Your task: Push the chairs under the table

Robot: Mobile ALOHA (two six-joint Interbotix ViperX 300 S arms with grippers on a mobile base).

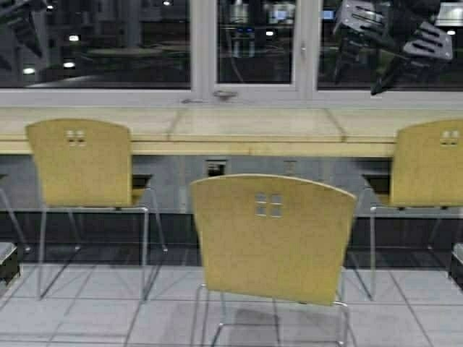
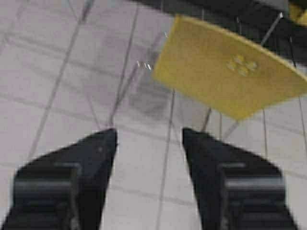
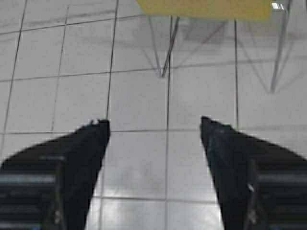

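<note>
Three chairs face the long pale-wood table (image 1: 253, 148). The middle chair (image 1: 271, 238) stands pulled out on the floor, nearest to me, with its back towards me. The left chair (image 1: 79, 163) and the right chair (image 1: 430, 163) stand closer in, their seats at the table's front edge. My left gripper (image 2: 148, 132) hangs open over the tiled floor with nothing between its fingers, and a chair back (image 2: 230, 72) with four small holes lies ahead of it. My right gripper (image 3: 153, 122) is also open and empty above the tiles, short of a chair's yellow edge (image 3: 206, 8) and chrome legs (image 3: 165, 52).
A wide window (image 1: 239, 43) runs behind the table and is dark outside. Grey floor tiles (image 1: 108, 318) spread between me and the chairs. Dark parts at the high view's low left (image 1: 7, 262) and low right (image 1: 457, 266) edges flank the middle chair.
</note>
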